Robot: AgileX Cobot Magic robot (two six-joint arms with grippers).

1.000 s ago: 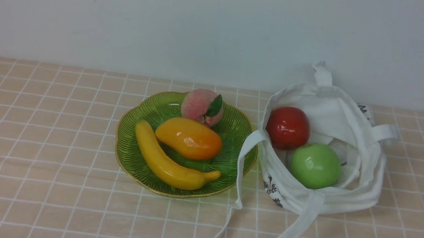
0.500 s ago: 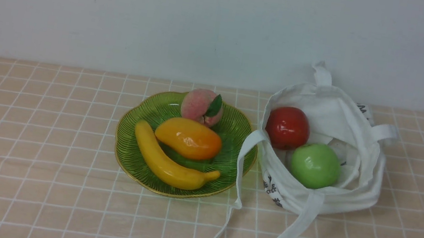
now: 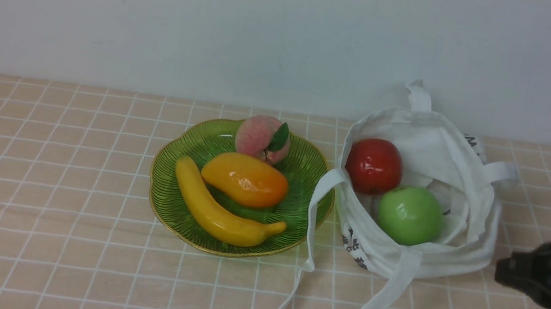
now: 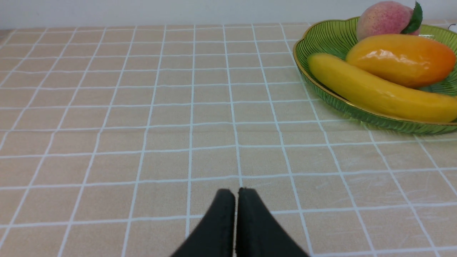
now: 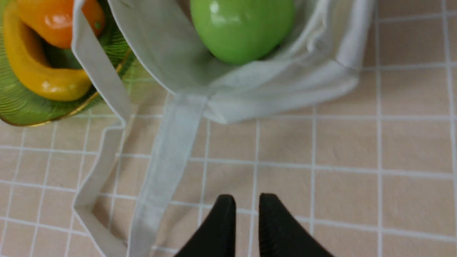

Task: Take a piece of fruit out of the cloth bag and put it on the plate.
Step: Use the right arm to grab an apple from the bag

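Your target, the red apple (image 3: 374, 166), sits inside the cloth bag (image 3: 438, 139), against the bag's far-left wall and touching the green apple (image 3: 409, 214), which lies nearer and to its right. The bag stands open-mouthed on the checked tablecloth (image 3: 53, 196), right of the plate (image 3: 173, 207), with one strap (image 3: 318, 216) draped against the plate's right rim and another strap (image 3: 373, 308) trailing toward the near edge.

The plate already carries three pieces: a peach (image 3: 259, 137) at the far side, a mango (image 3: 245, 179) in the middle and a banana (image 3: 216, 211) along the near side, the mango touching both.

Your right gripper (image 5: 247, 200) hangs over bare cloth to the near right of the bag, well short of the fabric. Its fingers (image 5: 223, 214) are parted by a narrow gap with nothing between them, and they point toward the bag's near wall and the green apple behind it.

Your left gripper (image 4: 235, 191) is low over the tablecloth, well to the left of the plate, its two fingers pressed together and holding nothing.
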